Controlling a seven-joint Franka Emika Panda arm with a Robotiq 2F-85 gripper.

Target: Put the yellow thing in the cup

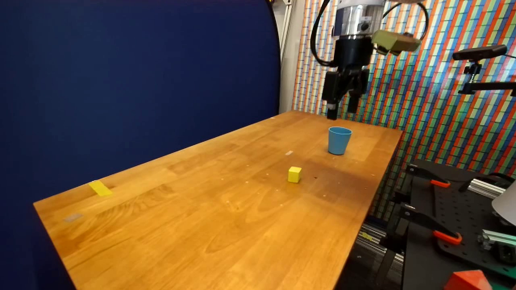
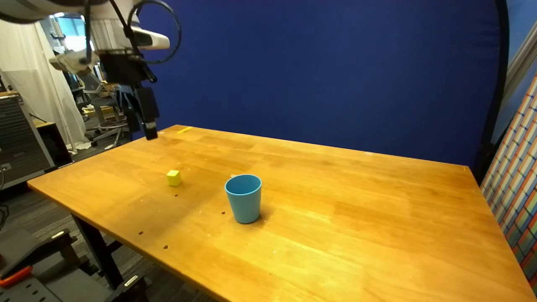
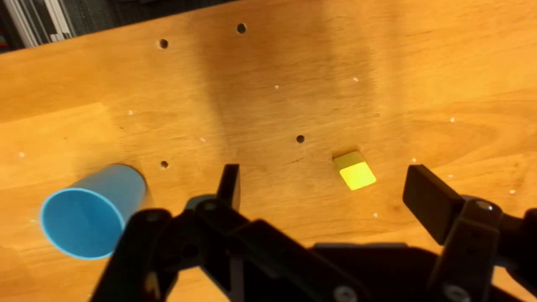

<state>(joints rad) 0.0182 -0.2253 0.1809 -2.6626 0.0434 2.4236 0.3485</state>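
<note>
Yellow cube (image 3: 355,173): on bare wood, held by nothing; in the wrist view it shows between the two fingers (image 3: 432,201), nearer the one on the picture's right.
Light-blue cup (image 2: 246,204): upright, mouth up, apart from the cube; the part of its inside that shows has nothing in it.
Gripper (image 1: 342,110): jaws spread wide, gripping nothing, hanging in the air clear of both cube and cup.
Step in hand: most likely the approach, ahead of the grasp; the cube is not yet picked up.
Next move: probably a sideways shift to centre the cube between the fingers and a small wrist turn, since the block seems to sit at a slant to them; then straight down, a pinch, and a lift above the cup's rim.
Tabletop (image 2: 356,235): varnished-looking wooden boards with small dark holes (image 3: 300,139) and pale specks.
Yellow tape (image 1: 100,188): a flat strip near a corner of the tabletop, well apart from the cube.
Backdrop (image 1: 153,88): a dark blue screen standing along a long edge of the tabletop.
Patterned wall (image 1: 443,133): gridded stripes of red, green, blue and cream.
Side bench (image 1: 419,266): black, just beside the tabletop, carrying orange-tipped clamps (image 1: 448,238).
Room beyond: a white curtain (image 2: 25,67) and a grey cabinet (image 2: 21,134), in an exterior view.
</note>
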